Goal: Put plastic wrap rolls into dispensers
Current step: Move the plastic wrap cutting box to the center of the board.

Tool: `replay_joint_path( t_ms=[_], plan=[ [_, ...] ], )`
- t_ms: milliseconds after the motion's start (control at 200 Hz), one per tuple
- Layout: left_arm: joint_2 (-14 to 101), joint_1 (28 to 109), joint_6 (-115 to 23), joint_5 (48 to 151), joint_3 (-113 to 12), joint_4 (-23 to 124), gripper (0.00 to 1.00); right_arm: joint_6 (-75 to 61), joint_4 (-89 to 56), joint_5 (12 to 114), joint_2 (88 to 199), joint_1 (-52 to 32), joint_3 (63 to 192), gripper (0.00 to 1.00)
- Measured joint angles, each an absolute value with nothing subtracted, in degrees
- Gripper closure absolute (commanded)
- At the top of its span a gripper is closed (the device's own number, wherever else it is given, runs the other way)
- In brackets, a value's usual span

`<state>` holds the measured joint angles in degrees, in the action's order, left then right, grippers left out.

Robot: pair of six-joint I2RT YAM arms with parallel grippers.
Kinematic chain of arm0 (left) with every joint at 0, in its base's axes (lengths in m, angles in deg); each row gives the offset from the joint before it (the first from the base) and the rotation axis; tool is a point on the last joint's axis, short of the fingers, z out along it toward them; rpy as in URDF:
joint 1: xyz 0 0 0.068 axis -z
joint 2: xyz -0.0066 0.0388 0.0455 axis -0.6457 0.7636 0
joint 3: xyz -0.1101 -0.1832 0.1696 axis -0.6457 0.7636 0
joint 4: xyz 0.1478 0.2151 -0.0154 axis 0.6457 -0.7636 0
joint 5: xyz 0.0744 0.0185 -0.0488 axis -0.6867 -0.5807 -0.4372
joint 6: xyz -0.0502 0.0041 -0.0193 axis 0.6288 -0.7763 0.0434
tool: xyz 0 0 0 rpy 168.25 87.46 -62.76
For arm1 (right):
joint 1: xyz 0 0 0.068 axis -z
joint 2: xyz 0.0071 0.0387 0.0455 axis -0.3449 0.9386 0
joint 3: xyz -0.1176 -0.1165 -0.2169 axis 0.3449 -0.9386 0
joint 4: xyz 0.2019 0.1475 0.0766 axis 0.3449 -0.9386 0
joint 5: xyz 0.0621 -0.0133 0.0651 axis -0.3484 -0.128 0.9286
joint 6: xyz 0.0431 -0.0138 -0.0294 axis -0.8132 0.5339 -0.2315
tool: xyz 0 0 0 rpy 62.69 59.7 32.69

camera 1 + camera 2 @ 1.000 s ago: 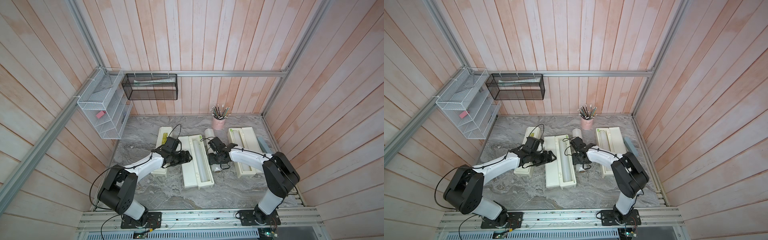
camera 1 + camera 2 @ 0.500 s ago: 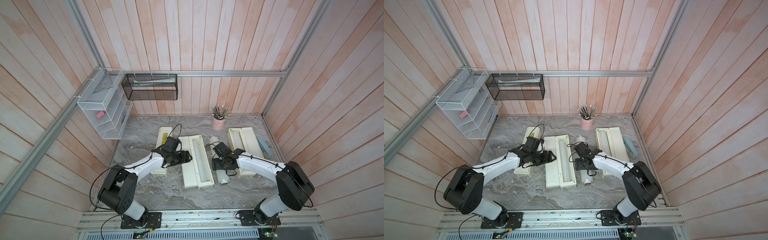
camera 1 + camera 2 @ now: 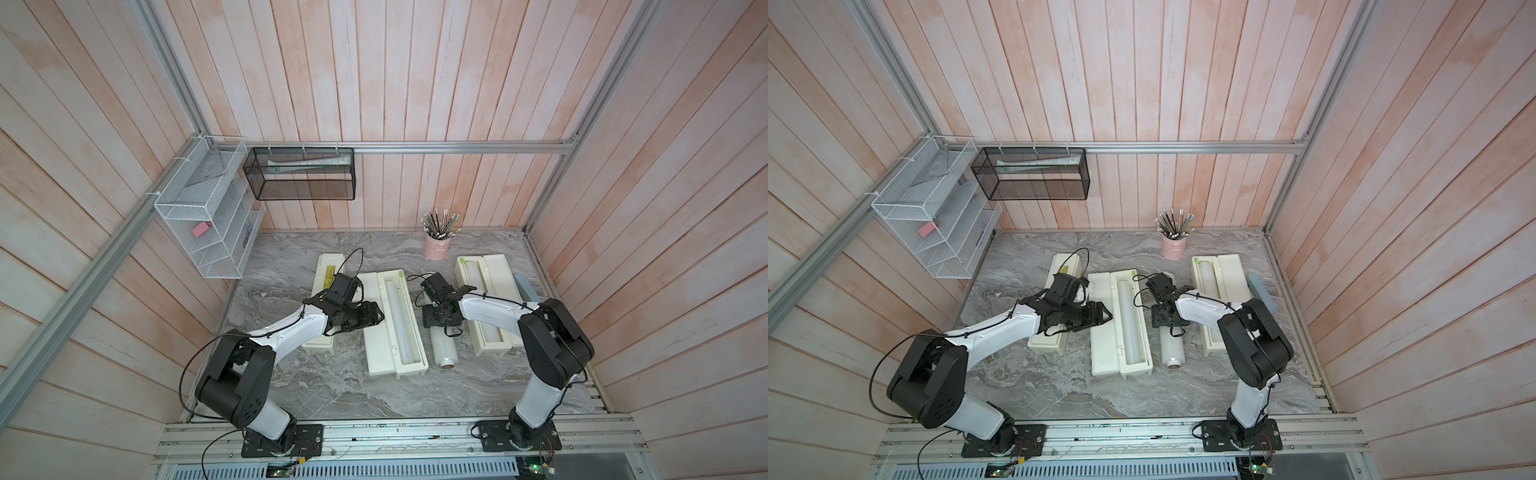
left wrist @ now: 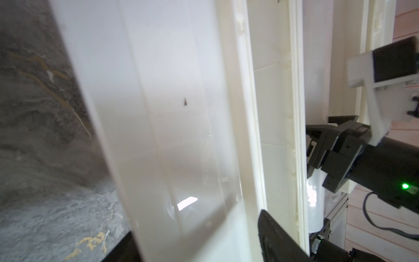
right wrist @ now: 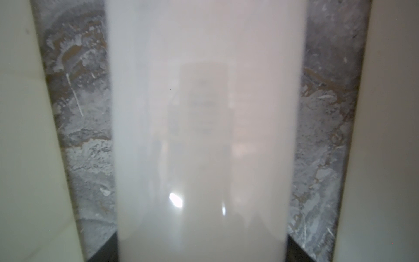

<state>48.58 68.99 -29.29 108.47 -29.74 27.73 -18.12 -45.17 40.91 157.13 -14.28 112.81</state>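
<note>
A thick plastic wrap roll [image 3: 444, 353] [image 3: 1172, 351] lies on the marble between the middle and right dispensers. My right gripper [image 3: 441, 322] [image 5: 201, 247] is shut on that roll [image 5: 204, 113], a finger pressed against each side. The middle dispenser [image 3: 415, 368] is open with a thinner roll [image 3: 399, 320] in its tray. My left gripper [image 3: 374, 318] [image 4: 196, 224] straddles its opened lid [image 4: 172, 113], a finger at each long edge; whether they press on it does not show. The right dispenser [image 3: 498, 270] is open and holds a roll [image 3: 473, 274]. The left dispenser [image 3: 328, 270] is closed.
A pink cup of pencils [image 3: 436, 245] stands at the back. A grey-blue object [image 3: 525, 286] lies by the right wall. A white wire shelf [image 3: 208, 232] and a black mesh basket [image 3: 299, 174] hang on the walls above the back left.
The right gripper has dragged the thick roll toward the table's front, so its near end now reaches beyond the gripper. The left arm has stayed over the middle dispenser's lid.
</note>
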Motion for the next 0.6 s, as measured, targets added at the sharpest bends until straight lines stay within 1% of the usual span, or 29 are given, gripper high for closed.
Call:
replay_joint_path(
  t_ms=[45, 190, 385, 500, 600],
  plan=[
    [48.73, 69.41, -28.92, 108.6, -29.74, 27.97, 0.35, -17.88, -45.23, 40.95, 157.11, -14.13, 112.9, 0.72],
    [50.81, 70.74, -27.93, 108.99, -29.98, 28.56, 0.42, -16.65, -47.13, 40.54, 156.59, -13.06, 113.42, 0.8],
    [54.37, 73.61, -25.77, 109.6, -33.3, 29.99, 0.46, -15.41, -53.03, 39.82, 149.88, -11.96, 115.39, 0.81],
    [56.3, 74.65, -24.15, 110.19, -34.55, 31.32, 0.52, -15.14, -54.02, 39.51, 145.13, -11.92, 117.23, 0.81],
    [57.5, 75.11, -22.36, 110.81, -35.8, 32.48, 0.54, -15.12, -54.61, 39.38, 142.32, -11.92, 118.25, 0.81]
  ],
)
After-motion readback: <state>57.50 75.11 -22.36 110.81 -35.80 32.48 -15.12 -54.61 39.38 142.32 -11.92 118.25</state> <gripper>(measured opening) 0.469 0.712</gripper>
